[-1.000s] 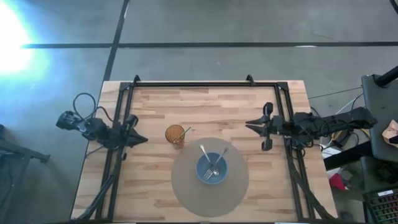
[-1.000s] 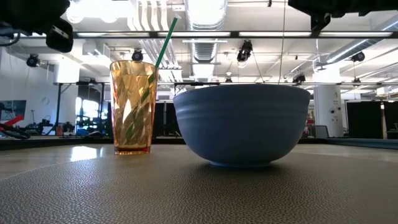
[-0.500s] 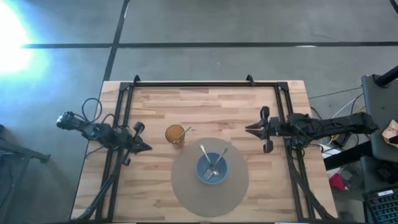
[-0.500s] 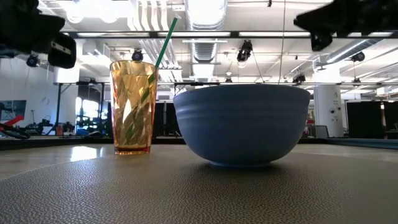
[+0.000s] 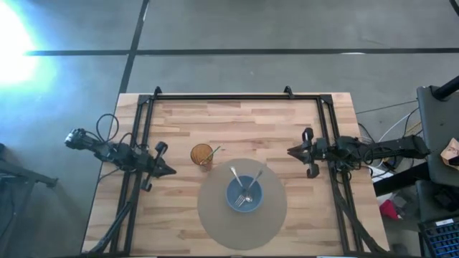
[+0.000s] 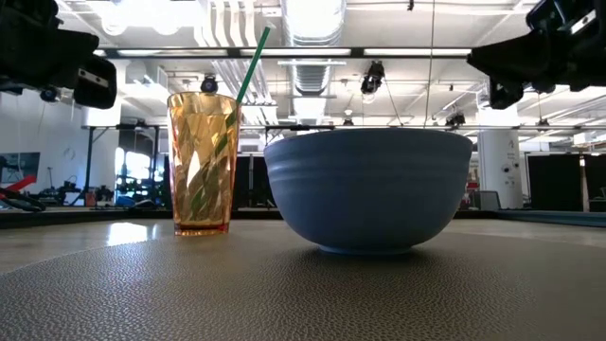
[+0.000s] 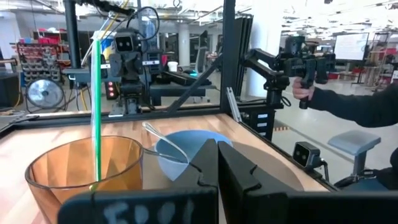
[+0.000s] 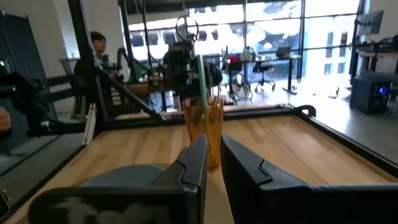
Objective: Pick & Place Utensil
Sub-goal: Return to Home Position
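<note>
Left gripper (image 5: 171, 171), near the brown cup (image 5: 201, 154): pressed together, empty. Right gripper (image 5: 290, 151): likewise closed, holding nothing. White lettering (image 7: 124, 208): unreadable.

The table (image 5: 237, 122) lies bare and open on the side away from the round mat (image 5: 215, 218). The brown cup (image 5: 202, 154), its straw (image 6: 252, 64) sticking up, and the blue bowl (image 5: 244, 194) just beside it block the middle.
</note>
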You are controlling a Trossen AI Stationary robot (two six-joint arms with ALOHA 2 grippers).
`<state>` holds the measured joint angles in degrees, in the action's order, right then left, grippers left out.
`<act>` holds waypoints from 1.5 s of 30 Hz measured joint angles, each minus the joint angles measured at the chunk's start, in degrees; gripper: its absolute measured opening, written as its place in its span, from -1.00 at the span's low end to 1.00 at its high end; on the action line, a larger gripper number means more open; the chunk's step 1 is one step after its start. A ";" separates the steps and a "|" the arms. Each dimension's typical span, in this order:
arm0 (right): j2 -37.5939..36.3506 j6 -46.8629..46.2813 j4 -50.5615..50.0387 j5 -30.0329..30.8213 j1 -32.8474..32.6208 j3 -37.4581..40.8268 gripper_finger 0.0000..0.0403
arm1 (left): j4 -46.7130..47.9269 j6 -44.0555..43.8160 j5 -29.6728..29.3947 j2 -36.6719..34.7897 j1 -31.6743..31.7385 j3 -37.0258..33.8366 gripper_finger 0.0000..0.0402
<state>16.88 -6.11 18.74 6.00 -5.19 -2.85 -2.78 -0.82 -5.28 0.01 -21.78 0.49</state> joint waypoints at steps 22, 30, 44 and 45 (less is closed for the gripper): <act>-11.10 -3.12 -17.31 0.02 -0.03 2.34 -0.79 | -0.51 2.45 -12.30 0.09 0.02 0.07 -1.00; -9.59 -0.79 -17.28 0.06 -0.04 2.34 -0.79 | -0.39 2.39 -12.35 0.13 0.02 0.09 -1.00; -7.28 -2.58 -17.28 0.02 -0.04 2.34 -0.79 | -0.26 2.34 -12.39 0.15 0.00 0.11 -1.00; -7.30 -2.52 -17.28 0.02 -0.04 2.34 -0.79 | -0.26 2.34 -12.39 0.15 0.00 0.11 -1.00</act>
<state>9.58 -8.63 1.45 6.02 -5.23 -0.51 -3.05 1.52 -17.67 0.16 -21.78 0.60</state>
